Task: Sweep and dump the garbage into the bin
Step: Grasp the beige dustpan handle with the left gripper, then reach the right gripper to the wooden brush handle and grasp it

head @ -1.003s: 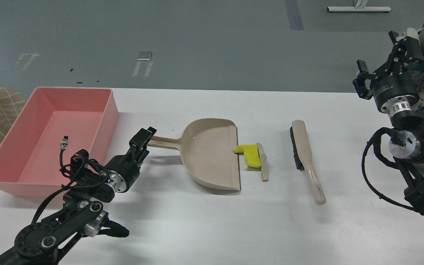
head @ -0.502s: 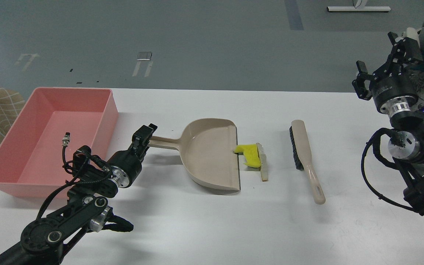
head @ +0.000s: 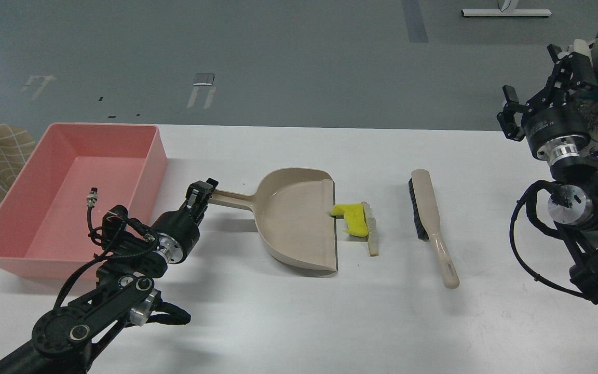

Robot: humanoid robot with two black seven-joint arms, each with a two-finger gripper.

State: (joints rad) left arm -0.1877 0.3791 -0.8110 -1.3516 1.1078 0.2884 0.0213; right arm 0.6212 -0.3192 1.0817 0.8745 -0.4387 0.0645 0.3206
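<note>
At the left hand, the dustpan handle tip sits between narrow-set fingers; whether they actually clamp it I cannot tell. Past the pan's lip, on the far side from that hand, lies the garbage, touching the edge. Behind the hand, the bin stands empty on the counter. The right hand hangs spread wide, well clear of the brush. A grip so near the tip may let the pan twist or slip, nudging the scraps away.
</note>
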